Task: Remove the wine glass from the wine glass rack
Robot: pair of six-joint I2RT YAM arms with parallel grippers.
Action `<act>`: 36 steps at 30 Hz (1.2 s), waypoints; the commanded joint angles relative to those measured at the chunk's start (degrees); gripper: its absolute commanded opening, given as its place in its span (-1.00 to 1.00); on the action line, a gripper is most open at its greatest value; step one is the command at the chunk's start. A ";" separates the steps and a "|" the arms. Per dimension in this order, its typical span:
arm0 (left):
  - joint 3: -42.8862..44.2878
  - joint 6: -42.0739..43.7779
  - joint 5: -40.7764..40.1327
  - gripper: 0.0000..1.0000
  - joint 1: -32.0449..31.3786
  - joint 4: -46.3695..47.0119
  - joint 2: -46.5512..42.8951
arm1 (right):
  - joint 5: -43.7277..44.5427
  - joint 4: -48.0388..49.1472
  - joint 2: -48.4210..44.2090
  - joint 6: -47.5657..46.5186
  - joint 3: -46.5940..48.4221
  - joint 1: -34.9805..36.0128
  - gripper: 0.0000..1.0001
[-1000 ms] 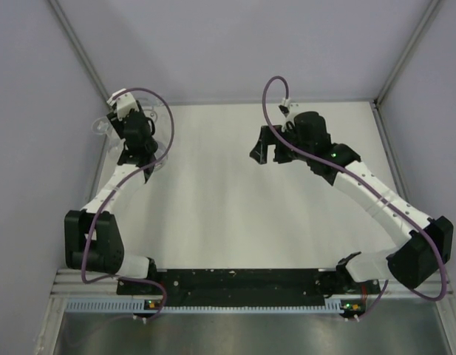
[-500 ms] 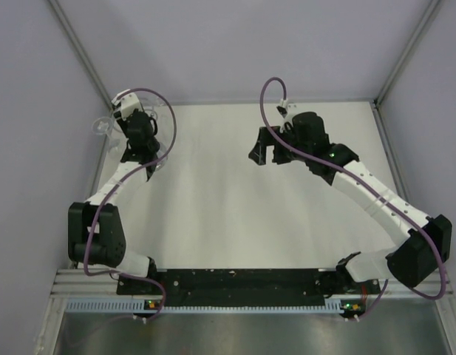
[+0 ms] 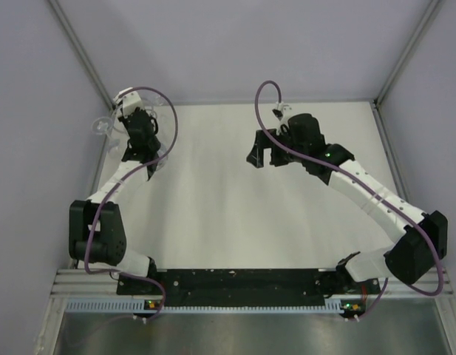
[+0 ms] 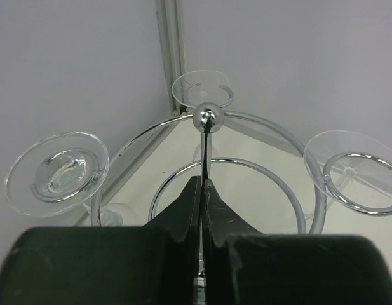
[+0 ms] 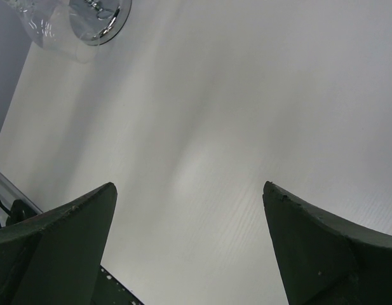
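Looking at the wine glass rack (image 4: 272, 124): it is standing in the upper left corner of the overhead frame, with three glasses hanging foot-up from it. One wine glass (image 4: 351, 171) is showing at the right edge of the left wrist frame. The left gripper (image 4: 202, 184) is hovering at the central post (image 4: 206, 143), jaws pressed together; I cannot tell whether they are pinching anything. The right gripper (image 5: 188, 185) is idling, jaws wide, above the tabletop (image 5: 246, 95). I am judging this the grasping step; the next move is calling for opening the left jaws again.
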 commanded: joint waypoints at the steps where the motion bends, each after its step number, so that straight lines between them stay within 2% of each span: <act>1: 2.15 1.12 -0.62 -1.00 0.40 3.58 0.64 | -0.84 2.21 0.34 -1.01 0.02 1.14 0.95; 12: 0.57 0.24 0.95 -1.00 0.31 3.93 -1.99 | -1.28 2.21 0.86 -0.93 0.19 1.31 0.95; 27: -0.05 -2.40 7.72 -1.00 -1.54 -0.64 -8.50 | -1.81 2.03 0.51 -1.01 0.37 2.28 0.95; 32: 0.13 -1.17 6.59 -1.00 -1.54 -1.07 -8.76 | -1.90 1.77 0.69 -1.28 0.81 2.89 0.95; 33: -0.05 -1.17 6.41 -0.89 -1.54 -1.25 -8.76 | -1.81 1.77 0.51 -1.28 0.81 2.98 0.95; 34: -0.22 -1.17 5.97 -0.62 -1.54 -1.34 -8.85 | -1.64 1.60 0.69 -1.45 0.89 2.98 0.95; 36: -0.49 -0.99 5.70 -0.23 -1.54 -1.86 -8.85 | -1.29 1.51 0.95 -1.19 1.42 3.07 0.95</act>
